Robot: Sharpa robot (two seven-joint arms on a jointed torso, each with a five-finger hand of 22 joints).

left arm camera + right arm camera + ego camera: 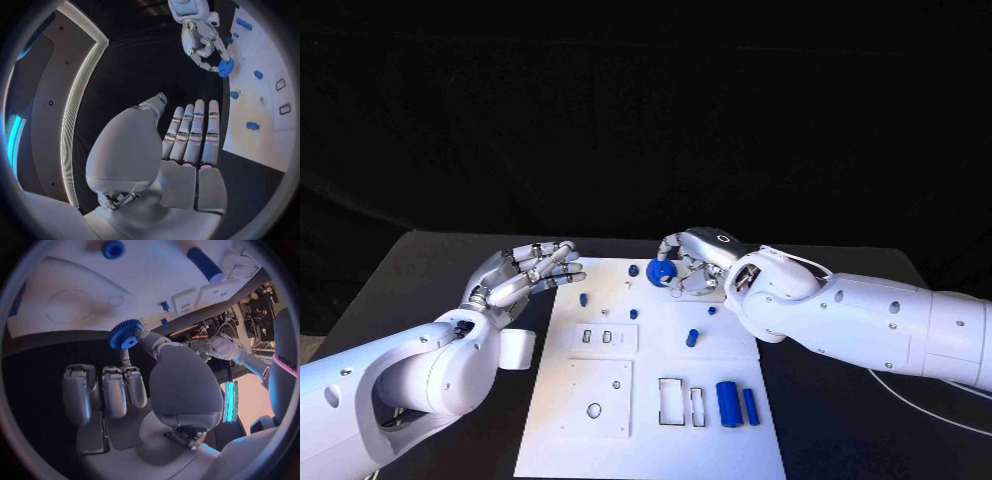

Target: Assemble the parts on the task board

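A blue gear (661,273) is pinched by the right hand (692,262) above the white board (646,400) at its twelve o'clock edge. The left hand (531,268), fingers extended and empty, is held at ten o'clock.

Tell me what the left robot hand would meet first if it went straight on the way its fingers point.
Probably nothing soon: the left robot hand is empty, with fingers extended over black table beside the task board. Farther along that line is the right robot hand holding the blue gear; depth is unclear.
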